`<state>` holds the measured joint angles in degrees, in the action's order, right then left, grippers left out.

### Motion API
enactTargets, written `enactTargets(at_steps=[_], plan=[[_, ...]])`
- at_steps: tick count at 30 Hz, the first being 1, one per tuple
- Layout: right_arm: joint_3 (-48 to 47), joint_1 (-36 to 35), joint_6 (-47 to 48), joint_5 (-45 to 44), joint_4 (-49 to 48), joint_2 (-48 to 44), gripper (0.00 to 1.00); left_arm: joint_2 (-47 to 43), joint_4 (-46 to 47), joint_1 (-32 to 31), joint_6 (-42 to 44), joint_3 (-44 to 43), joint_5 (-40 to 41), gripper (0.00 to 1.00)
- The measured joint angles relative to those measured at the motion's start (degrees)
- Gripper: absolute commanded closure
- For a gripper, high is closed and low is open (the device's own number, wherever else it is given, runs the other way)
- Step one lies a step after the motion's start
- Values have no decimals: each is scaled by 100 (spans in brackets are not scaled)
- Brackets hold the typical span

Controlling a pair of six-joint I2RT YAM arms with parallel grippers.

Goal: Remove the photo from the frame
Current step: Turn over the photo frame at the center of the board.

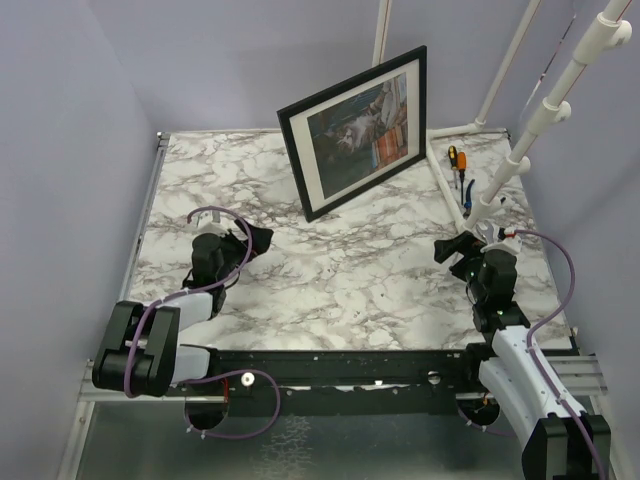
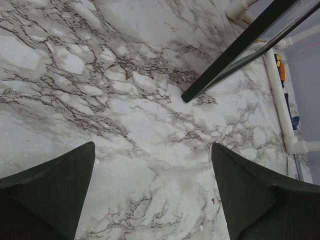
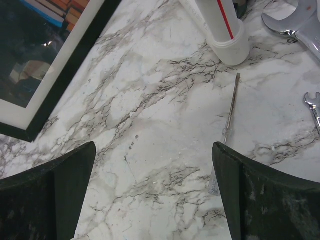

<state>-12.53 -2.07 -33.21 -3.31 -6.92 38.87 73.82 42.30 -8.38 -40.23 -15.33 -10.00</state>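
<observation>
1. Frame (image 1: 366, 186) stands upright on the marble worktop (image 1: 350, 270), far centre. Its front faces the arms, and its right end is angled farther back than its left.
2. What props it up can't be seen.
3. Photo (image 1: 362, 130) sits inside the frame, behind the white mat: grey cat, coloured book spines.
4. Left tool (image 1: 252, 240) has its fingers spread wide and holds nothing. It sits low over the worktop, near-left of the frame and apart from it.
5. In the left wrist view, the left tool (image 2: 152, 145) has bare marble between its fingers, with the frame's lower corner (image 2: 235, 50) beyond.
6. Right tool (image 1: 455, 250) is also spread wide and empty, near-right of the frame and not touching it.
7. In the right wrist view, the right tool (image 3: 152, 145) looks at the frame corner (image 3: 70, 65) on the left, with part of the photo (image 3: 35, 40) visible.
8. The same view shows a slim screwdriver (image 3: 227, 125) flat on the marble, wrenches (image 3: 295, 25) far right, and a white pipe foot (image 3: 227, 35) beside them.
9. An orange-handled screwdriver (image 1: 461, 160) lies at the far right by the white pipe stand (image 1: 540, 120).
</observation>
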Motion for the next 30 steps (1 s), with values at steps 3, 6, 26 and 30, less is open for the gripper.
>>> enactTargets(at_steps=[3, 6, 26, 30], plan=[[7, 0, -24, 0, -11, 0, 0, -55, 4, 0, -17, 13, 9, 1], [13, 0, -42, 0, -26, 0, 0, -59, 26, -20, -52, 2, 33, 1], [31, 0, -39, 153, -144, 87, 0, 903, 1563, -640, 542, -1062, 389, 1], [35, 0, -39, 164, -203, 87, 1, 1368, 1749, -664, 682, -1547, 282, 1]])
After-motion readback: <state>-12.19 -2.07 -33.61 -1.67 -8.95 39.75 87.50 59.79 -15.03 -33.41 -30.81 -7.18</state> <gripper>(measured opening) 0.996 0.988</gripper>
